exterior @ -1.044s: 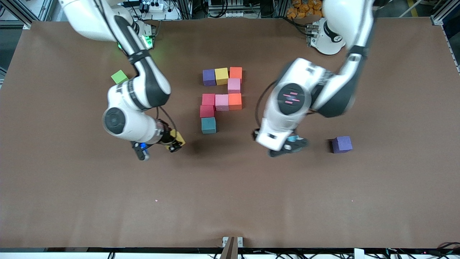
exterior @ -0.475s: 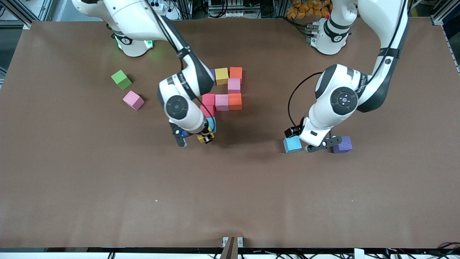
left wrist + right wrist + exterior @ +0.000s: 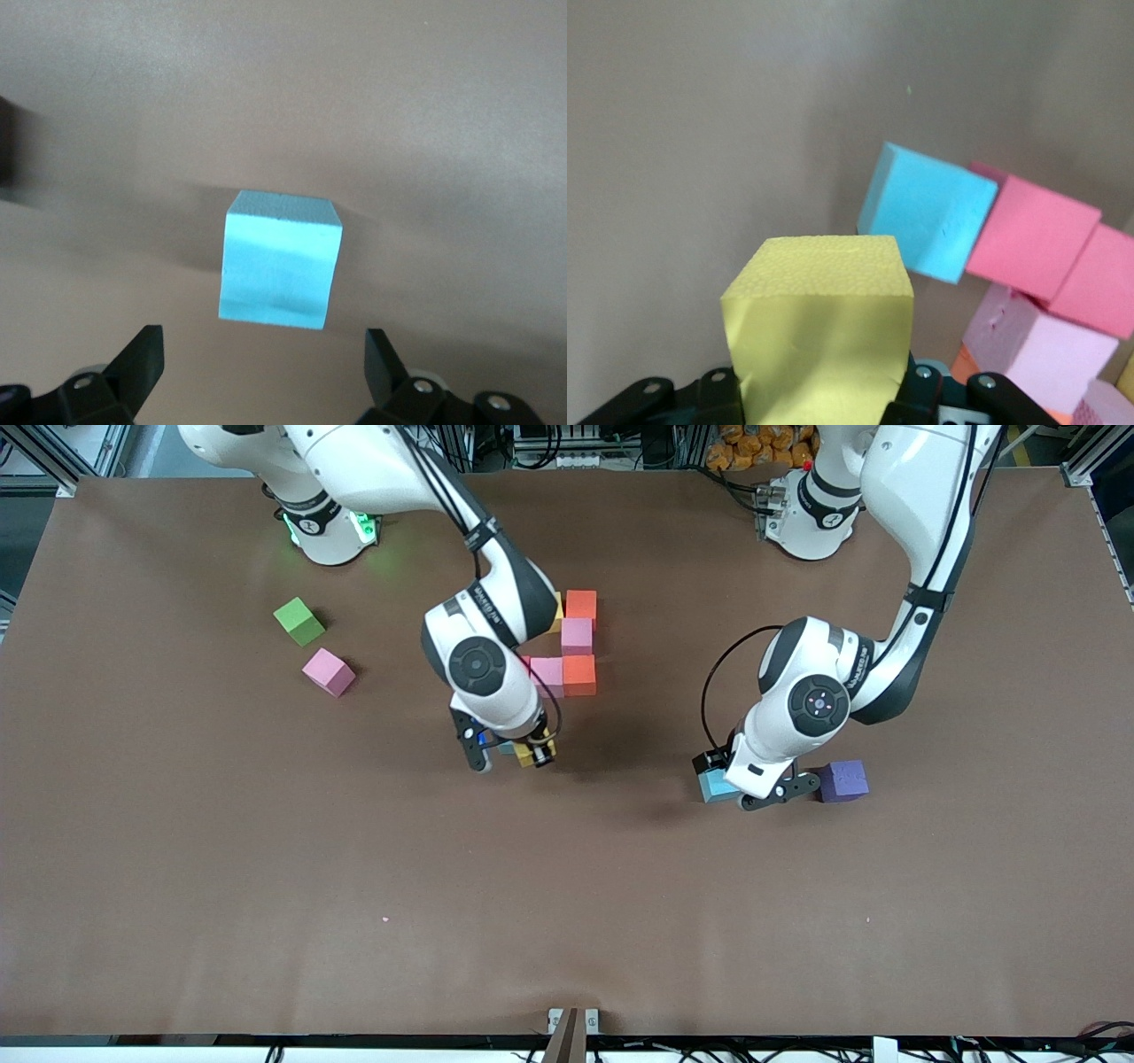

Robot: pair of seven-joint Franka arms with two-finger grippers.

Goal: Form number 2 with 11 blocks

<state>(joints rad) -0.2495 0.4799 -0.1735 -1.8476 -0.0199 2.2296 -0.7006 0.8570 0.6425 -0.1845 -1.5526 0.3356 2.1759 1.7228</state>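
Partial number 2 [image 3: 576,657] mid-desk, lowest bar unfinished. Right tool [image 3: 529,756] has moved in, clenched on yellow block [image 3: 819,332], probably over slot beside 2's blue block [image 3: 926,212]. Left tool [image 3: 266,367] spread wide, has shifted over loose blue block [image 3: 279,261] toward left arm's end from 2.

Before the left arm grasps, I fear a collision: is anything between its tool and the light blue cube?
Nothing visible: the open left tool hovers over the light blue cube, bare table around it.
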